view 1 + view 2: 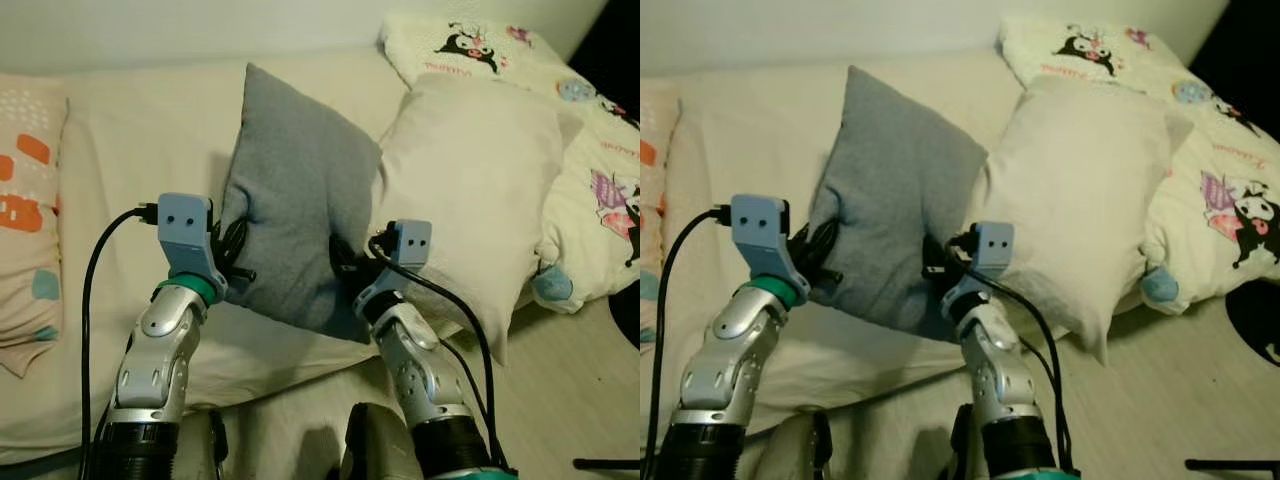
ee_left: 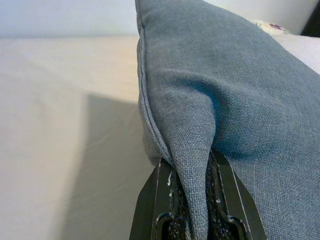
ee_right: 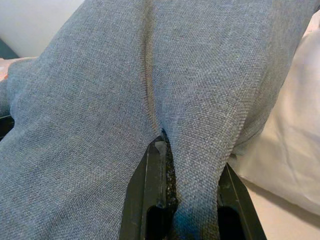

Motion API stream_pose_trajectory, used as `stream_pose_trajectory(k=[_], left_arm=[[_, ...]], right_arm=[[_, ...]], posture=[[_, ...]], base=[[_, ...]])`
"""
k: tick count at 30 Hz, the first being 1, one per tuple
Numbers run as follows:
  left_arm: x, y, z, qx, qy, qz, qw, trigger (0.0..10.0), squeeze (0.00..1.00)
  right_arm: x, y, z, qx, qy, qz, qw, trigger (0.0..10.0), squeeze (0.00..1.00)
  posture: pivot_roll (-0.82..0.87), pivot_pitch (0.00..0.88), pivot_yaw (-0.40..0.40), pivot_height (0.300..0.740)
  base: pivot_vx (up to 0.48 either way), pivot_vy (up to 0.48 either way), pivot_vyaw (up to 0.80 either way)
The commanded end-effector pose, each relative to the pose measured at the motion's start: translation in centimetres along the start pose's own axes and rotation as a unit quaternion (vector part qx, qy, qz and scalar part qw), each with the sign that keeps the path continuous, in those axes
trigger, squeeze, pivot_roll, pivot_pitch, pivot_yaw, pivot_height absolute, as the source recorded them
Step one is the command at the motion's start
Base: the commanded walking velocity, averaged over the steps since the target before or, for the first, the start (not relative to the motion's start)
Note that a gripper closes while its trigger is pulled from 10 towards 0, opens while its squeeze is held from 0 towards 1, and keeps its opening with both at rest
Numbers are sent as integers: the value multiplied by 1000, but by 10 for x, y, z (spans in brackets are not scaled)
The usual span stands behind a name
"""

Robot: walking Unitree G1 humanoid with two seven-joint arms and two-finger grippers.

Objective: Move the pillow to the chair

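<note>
We have the grey pillow [image 1: 295,215] pinched between us: left gripper [image 1: 232,258] clamped on one edge, right gripper [image 1: 345,262] on the other. It stands over the bed [image 1: 140,140]; carrying it to the chair remains.

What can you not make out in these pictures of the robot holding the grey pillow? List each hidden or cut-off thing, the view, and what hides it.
- Fingertips of the left gripper: left wrist view, buried in a fold of the grey pillow.
- Fingertips of the right gripper: right wrist view, covered by pinched fabric.
- Patterned pillow: left eye view, cut by the left edge.
- White pillow: left edge partly hidden behind the grey pillow.
</note>
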State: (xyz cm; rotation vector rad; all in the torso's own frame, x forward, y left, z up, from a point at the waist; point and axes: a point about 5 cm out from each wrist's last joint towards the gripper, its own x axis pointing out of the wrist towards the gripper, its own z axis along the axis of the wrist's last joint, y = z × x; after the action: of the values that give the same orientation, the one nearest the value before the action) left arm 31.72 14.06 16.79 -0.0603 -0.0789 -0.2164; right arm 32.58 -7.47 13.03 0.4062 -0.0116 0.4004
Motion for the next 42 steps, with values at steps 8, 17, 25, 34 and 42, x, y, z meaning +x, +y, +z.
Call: stream_pose_trajectory(k=[8,17,25,34,42], left_arm=[[-3,-13,5,7,-20,-17,1000,10000,0],[-1,-14,5,8,-18,-19,1000,10000,0],[-4,-16,-2,6,-8,-24,1000,10000,0],[-1,-18,-3,-1,-9,-24,1000,10000,0],[1,-17,-11,-7,18,-3,1000,10000,0]], right_arm=[[3,16,-7,8,4,23,1000,10000,0],[3,15,-7,4,2,21,1000,10000,0],[3,13,-6,3,1,15,1000,10000,0],[2,12,-4,3,0,11,1000,10000,0],[1,4,-6,-10,8,-10,1000,10000,0]], posture=[[118,6,-30,670],[110,0,-25,695],[98,0,-20,725],[77,13,-15,740],[74,10,-10,740]], base=[[0,0,0],[0,0,0],[0,0,0],[0,0,0],[0,0,0]])
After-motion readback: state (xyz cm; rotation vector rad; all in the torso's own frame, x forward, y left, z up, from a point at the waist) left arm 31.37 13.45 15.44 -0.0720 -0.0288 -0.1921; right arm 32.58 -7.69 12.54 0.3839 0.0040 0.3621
